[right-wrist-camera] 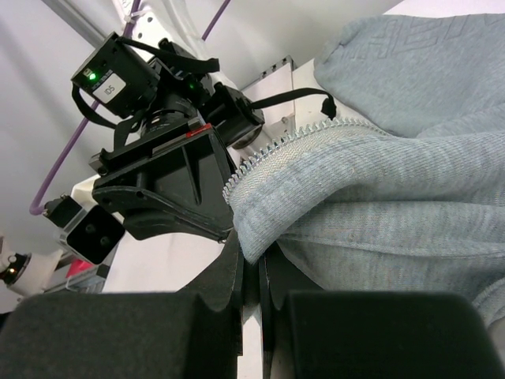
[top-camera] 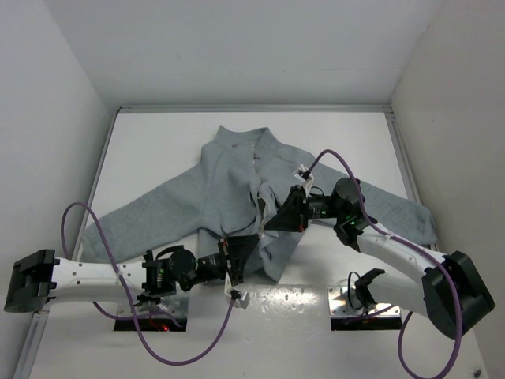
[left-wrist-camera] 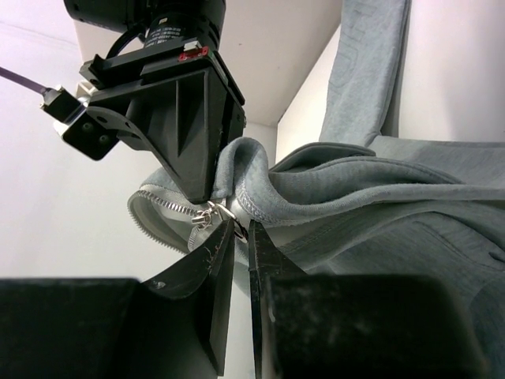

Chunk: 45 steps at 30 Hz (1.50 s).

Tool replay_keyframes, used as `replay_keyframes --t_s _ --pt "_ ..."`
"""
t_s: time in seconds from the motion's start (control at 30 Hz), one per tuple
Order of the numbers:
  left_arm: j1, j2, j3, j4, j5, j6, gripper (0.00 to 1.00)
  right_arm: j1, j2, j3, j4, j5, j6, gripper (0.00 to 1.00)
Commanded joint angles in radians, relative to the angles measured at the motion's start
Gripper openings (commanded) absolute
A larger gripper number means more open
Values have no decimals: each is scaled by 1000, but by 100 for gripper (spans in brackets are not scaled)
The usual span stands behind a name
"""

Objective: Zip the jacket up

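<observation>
White links (top-camera: 87, 272), black joints (top-camera: 170, 268), purple cables (top-camera: 331, 152), black end effectors (left-wrist-camera: 239, 237) (right-wrist-camera: 251, 257)

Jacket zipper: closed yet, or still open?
Open. The jacket front edges lie apart overhead; the right wrist view shows one bare row of zipper teeth, unmated.

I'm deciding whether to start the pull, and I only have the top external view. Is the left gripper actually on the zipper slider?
Observer: The left wrist view shows the metal slider right at the tips of the left gripper. The jaws are a narrow slit apart, so I cannot tell if it is gripped.
Operator: And the right gripper?
Observer: The right wrist view shows the right gripper shut on the toothed front edge of the jacket, with a fold of fleece bunched over its fingers.
</observation>
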Motion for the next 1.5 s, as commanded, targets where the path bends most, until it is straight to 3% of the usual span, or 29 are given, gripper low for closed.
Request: replay_keyframes --t_s 0.0,0.2,0.33,0.4,0.53,0.83,1.0,1.1,1.13,1.23,1.47 --pt "-15 -3 10 21 11 5 19 18 -4 12 75 -16 -13 0" --pt "-15 -3 19 41 20 17 19 23 -1 8 72 -18 -24 0" --pt "-15 -3 28 41 20 17 11 21 -3 3 72 -18 -32 0" --pt "-15 -3 28 32 20 17 0 23 0 3 69 -15 -36 0" --pt "-15 -3 49 5 11 -5 0 23 -9 -3 62 -16 -45 0" --pt "-6 -23 168 -200 49 -250 0 -5 -39 -14 38 -33 -58 0" --pt "12 -34 198 -252 129 -342 0 -31 -72 -14 -29 -53 -91 14" --pt "23 -34 214 -290 194 -383 0 -46 -131 -15 -167 -46 -172 29" --pt "35 -34 214 -301 207 -412 0 -53 -177 -17 -228 -30 -193 41" --pt "55 -5 223 -312 244 -451 0 -57 -260 -12 -376 -7 -312 49" --pt "126 115 286 -289 344 -526 0 -65 -459 -20 -752 189 -475 54"
